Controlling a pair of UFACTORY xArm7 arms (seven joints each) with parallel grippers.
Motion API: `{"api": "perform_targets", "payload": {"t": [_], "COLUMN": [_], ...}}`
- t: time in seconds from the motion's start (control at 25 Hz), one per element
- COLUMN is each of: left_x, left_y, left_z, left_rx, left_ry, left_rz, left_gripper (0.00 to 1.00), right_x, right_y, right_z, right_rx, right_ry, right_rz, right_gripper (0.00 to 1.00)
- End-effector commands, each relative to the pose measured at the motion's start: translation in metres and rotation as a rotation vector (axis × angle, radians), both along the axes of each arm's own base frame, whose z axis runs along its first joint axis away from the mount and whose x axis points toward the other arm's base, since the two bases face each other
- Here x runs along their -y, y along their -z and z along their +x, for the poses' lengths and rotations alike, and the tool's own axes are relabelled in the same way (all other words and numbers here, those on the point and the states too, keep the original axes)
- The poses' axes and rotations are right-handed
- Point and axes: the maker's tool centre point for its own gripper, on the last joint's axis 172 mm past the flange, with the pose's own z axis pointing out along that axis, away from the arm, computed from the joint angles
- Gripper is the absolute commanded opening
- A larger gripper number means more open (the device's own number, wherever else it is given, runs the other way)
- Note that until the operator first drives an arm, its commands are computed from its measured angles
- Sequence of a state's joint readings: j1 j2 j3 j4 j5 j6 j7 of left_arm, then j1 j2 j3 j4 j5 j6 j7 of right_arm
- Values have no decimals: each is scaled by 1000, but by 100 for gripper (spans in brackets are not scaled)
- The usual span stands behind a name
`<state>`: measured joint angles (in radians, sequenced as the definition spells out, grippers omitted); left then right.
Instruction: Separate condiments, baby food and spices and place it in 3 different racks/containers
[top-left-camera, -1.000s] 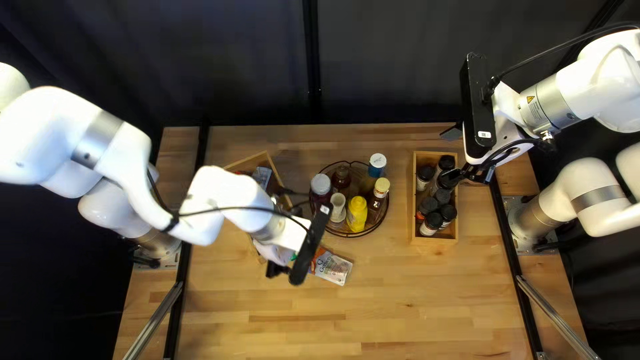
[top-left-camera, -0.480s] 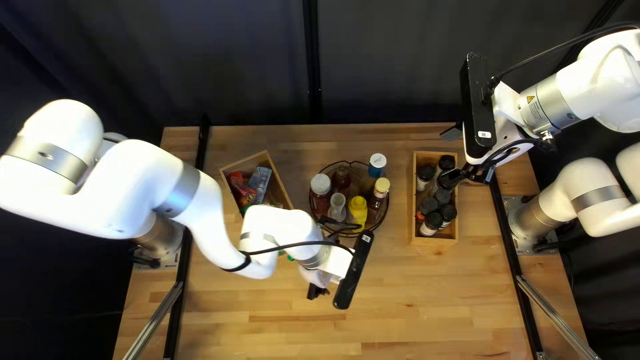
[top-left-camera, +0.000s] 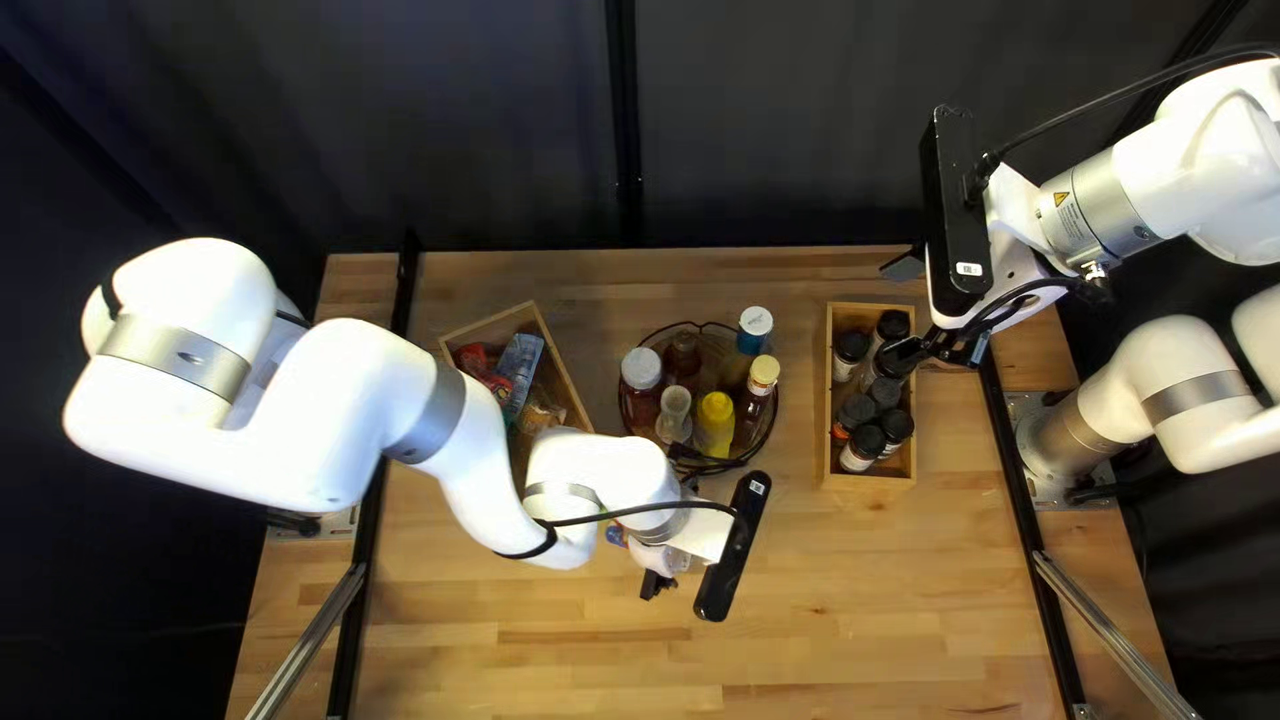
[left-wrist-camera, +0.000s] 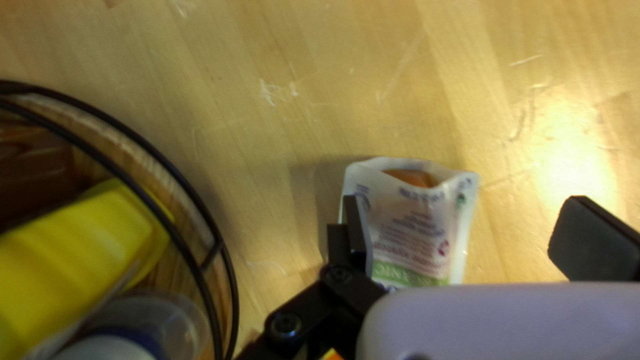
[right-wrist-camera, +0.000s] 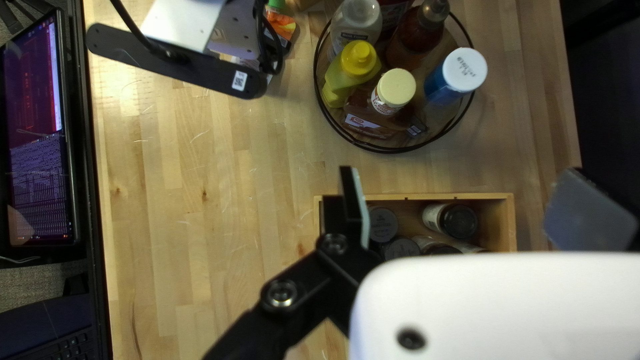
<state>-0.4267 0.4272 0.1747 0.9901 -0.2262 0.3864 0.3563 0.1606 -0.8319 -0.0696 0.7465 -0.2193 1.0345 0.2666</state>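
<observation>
My left gripper (top-left-camera: pixel 674 550) is low over the table, just nearer than the round rack (top-left-camera: pixel 763 447) of condiment bottles. In the left wrist view, the open left gripper (left-wrist-camera: pixel 463 233) has a white food pouch (left-wrist-camera: pixel 420 230) under and between its fingers, close beside one finger, the other well apart. Whether that near finger touches it, I cannot tell. Above the wooden spice box (top-left-camera: pixel 870 480) my right gripper (top-left-camera: pixel 950 350) hangs at its right side; in the right wrist view the right gripper (right-wrist-camera: pixel 470 210) is open and empty. Packets lie in another wooden box (top-left-camera: pixel 536 318).
A yellow bottle (left-wrist-camera: pixel 73 260) leans inside the rack beside my left gripper. The rack's wire rim (left-wrist-camera: pixel 170 170) rises near that gripper's inner finger. In the right wrist view, a screen (right-wrist-camera: pixel 33 133) stands beyond the table's near edge.
My left arm has swung to the right and slightly toward the near edge, uncovering the packet box and covering most of the pouch that lay in sight. My right arm has stayed still.
</observation>
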Motion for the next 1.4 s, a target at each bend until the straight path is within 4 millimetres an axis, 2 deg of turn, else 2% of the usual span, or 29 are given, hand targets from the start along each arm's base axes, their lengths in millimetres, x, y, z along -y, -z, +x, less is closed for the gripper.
{"api": "perform_targets", "payload": {"t": [0.04,0.08,0.16,0.32,0.48,0.56,0.68,0.76,0.8,0.84,0.88,1.0,1.12,1.16,1.24,1.28,1.4], "left_x": [-3,-2,-1,2,17,29,45,53,54,52,51,30,0,-12,-39,-49,-84], "left_y": [6,6,6,-5,-45,-71,-99,-124,-127,-141,-146,-171,-180,-179,-176,-175,-160], "left_z": [2,2,1,-2,-2,1,1,-9,-11,-21,-26,-58,-91,-103,-128,-135,-164], "left_rx": [-5,-6,-8,-10,-15,-27,-46,-70,-77,-92,-99,-120,-125,-130,-129,-128,-135], "left_ry": [11,13,21,31,54,77,115,162,174,199,209,249,270,276,284,286,301], "left_rz": [7,7,8,11,16,10,-5,-14,-14,-11,-8,3,16,24,31,33,40], "left_gripper": [42,9,0,0,0,0,0,0,0,0,1,12,43,40,6,1,0], "right_x": [0,0,0,0,0,0,0,0,0,0,0,0,0,0,0,0,0], "right_y": [0,0,0,0,0,0,0,0,0,0,0,0,0,0,0,0,0], "right_z": [0,0,0,0,0,0,0,0,0,0,0,0,0,0,0,0,0], "right_rx": [0,0,0,0,0,0,0,0,0,0,0,0,0,0,0,0,0], "right_ry": [0,0,0,0,0,0,0,0,0,0,0,0,0,0,0,0,0], "right_rz": [0,0,0,0,0,0,0,0,0,0,0,0,0,0,0,0,0], "right_gripper": [100,100,100,100,100,100,100,100,100,100,100,100,100,100,100,100,100]}}
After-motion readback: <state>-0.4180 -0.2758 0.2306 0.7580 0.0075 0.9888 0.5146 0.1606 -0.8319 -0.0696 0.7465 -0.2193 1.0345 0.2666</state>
